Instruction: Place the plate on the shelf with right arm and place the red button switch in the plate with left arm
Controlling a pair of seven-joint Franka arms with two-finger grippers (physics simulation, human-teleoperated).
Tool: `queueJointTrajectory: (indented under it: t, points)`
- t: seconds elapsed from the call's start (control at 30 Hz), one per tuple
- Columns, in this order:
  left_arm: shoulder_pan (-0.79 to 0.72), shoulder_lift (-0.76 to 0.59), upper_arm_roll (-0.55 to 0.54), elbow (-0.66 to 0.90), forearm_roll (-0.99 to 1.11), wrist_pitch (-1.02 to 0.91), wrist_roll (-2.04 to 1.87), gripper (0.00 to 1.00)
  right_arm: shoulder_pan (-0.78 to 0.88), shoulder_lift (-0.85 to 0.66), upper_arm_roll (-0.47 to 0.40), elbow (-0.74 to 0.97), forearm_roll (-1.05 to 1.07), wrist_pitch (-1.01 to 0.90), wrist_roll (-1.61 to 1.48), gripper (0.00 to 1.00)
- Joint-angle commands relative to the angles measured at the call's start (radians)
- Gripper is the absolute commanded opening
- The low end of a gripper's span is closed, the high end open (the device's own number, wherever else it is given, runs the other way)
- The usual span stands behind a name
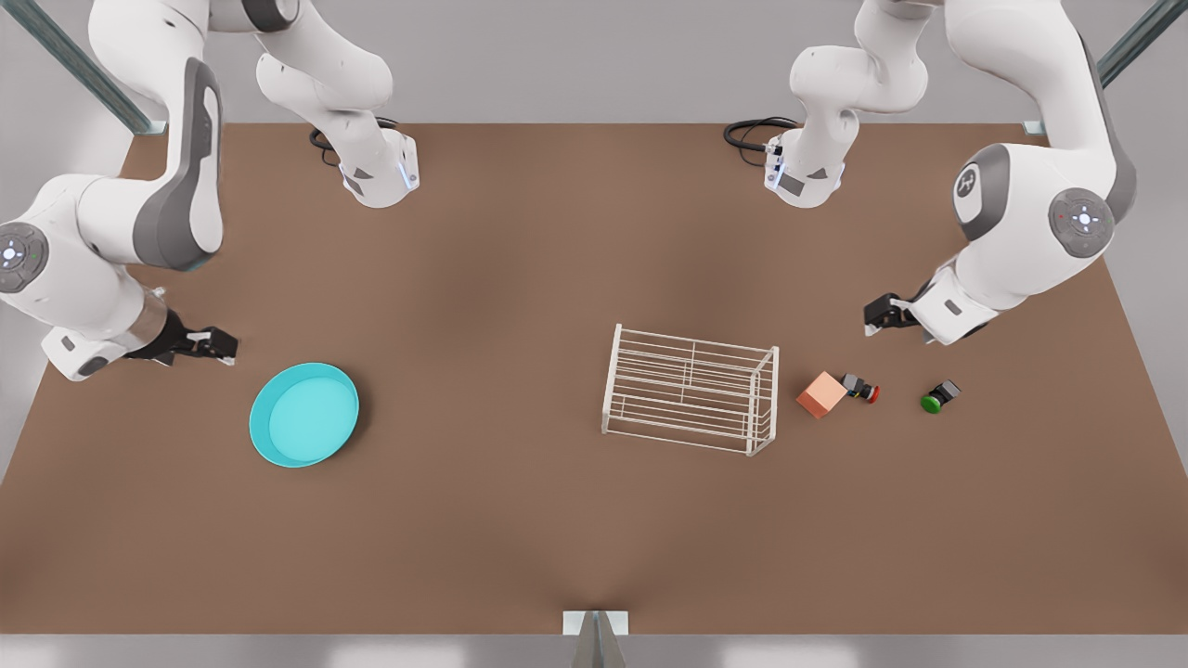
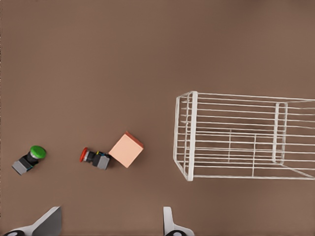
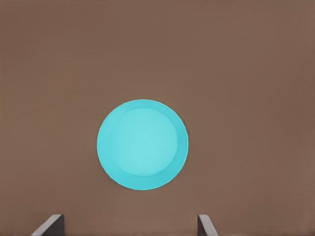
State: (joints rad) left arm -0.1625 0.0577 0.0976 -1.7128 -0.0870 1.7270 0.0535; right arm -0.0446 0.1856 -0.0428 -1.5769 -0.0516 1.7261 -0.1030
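The turquoise plate (image 1: 304,414) (image 3: 142,145) lies flat on the brown table at the front view's left. My right gripper (image 1: 223,345) (image 3: 129,225) hovers open just beside it, holding nothing. The white wire shelf (image 1: 691,376) (image 2: 192,132) stands near the table's middle with nothing on it. To its right in the front view, the red button switch (image 1: 861,389) (image 2: 93,157) lies on its side, touching a salmon cube (image 1: 821,394) (image 2: 126,149). My left gripper (image 1: 877,311) (image 2: 110,223) hangs open above and behind the switch, empty.
A green-capped switch (image 1: 939,396) (image 2: 30,159) lies on its side a little farther to the front view's right of the red one. The arm bases (image 1: 380,172) stand at the table's far edge with cables beside them.
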Motion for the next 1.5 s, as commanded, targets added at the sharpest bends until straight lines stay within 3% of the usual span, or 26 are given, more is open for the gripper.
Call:
queueJointTrajectory:
  t: [0.0,0.2,0.33,0.47,0.77,1.07,1.23,1.47]
  points:
    - [0.023,0.001,-0.001,-0.001,0.006,-0.006,-0.012,1.0,0.008,0.017,0.001,0.006,0.001,0.006,-0.007,1.0]
    - [0.021,0.005,-0.001,-0.002,0.009,-0.029,-0.009,1.0,-0.008,0.08,-0.002,0.001,0.01,-0.062,-0.037,1.0]
    - [0.021,0.005,0.001,-0.002,0.009,-0.029,-0.009,1.0,-0.064,0.179,-0.003,-0.041,0.058,0.079,-0.136,0.97]
    - [0.021,0.004,0.001,-0.008,0.009,-0.03,-0.012,1.0,-0.112,0.184,-0.002,-0.17,0.099,0.286,-0.281,0.97]
    - [0.023,0.002,0.002,-0.022,0.036,-0.03,-0.012,1.0,-0.175,0.322,-0.003,-0.15,0.098,0.589,-0.396,0.97]
    - [0.02,-0.015,-0.001,-0.07,0.067,-0.03,-0.026,1.0,-0.184,0.385,0.001,-0.202,0.159,0.684,-0.468,0.95]
    - [0.018,-0.013,-0.022,-0.07,0.069,-0.032,-0.072,1.0,-0.205,0.387,0.003,-0.238,0.162,0.727,-0.466,0.89]
    - [0.02,-0.012,-0.022,-0.07,0.069,-0.03,-0.072,1.0,-0.222,0.425,0.006,-0.238,0.432,0.716,-0.6,0.87]
